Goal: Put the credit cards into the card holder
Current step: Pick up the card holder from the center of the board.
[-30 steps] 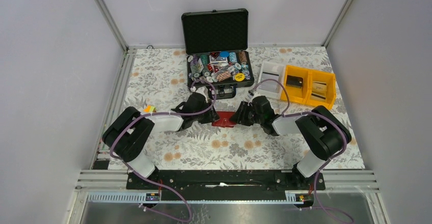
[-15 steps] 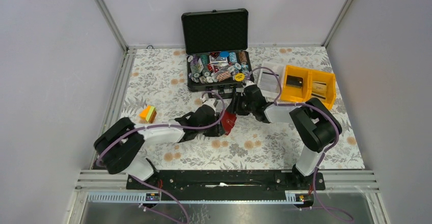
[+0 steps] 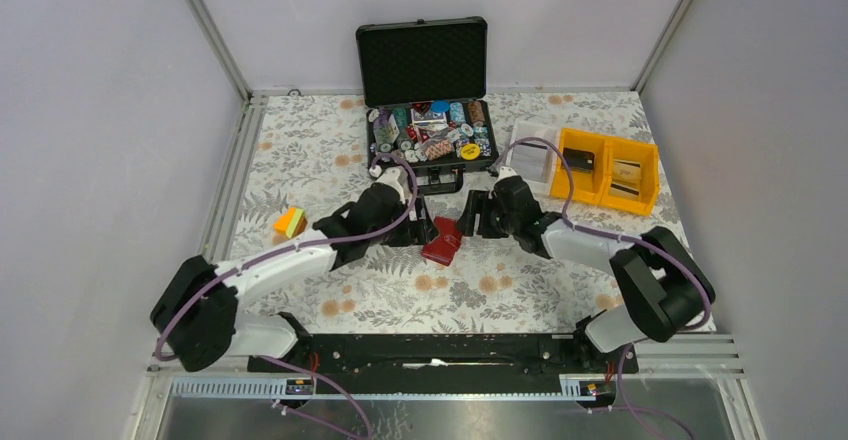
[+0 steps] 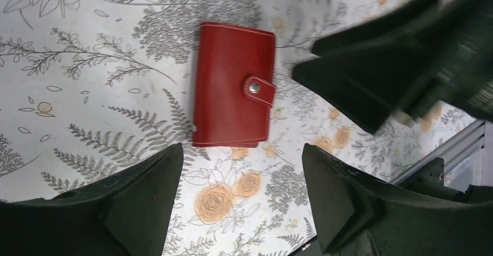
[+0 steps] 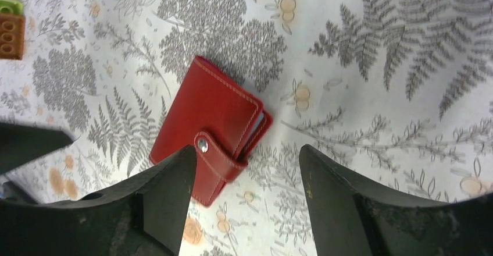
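Tablecloth point(image 3: 330, 150) of ferns (grey walls point(image 3: 100, 110))

Bright, even light (soft shadows), sharp

Floral table point(image 3: 320, 160): card holder point(image 3: 441, 241) (snapped), case point(image 3: 423, 63)

The card holder point(image 4: 234, 85) is deep red, with pale stitching along its edges and a silver snap on its tab. The tablecloth point(image 3: 330, 150) is white, printed with grey ferns and leaves and small tan-orange flowers. The left gripper point(image 4: 241, 186) and right gripper point(image 5: 247, 192) are matte black. The arms point(image 3: 270, 268) are white and black, trailed by purple cables point(image 3: 600, 233). The case point(image 3: 423, 60) is black inside and out — its chips point(image 3: 430, 132) a jumble of blue, red, white and yellow. The bins point(image 3: 608, 168) are yellow. The small block point(image 3: 290, 222) is orange, yellow and green.
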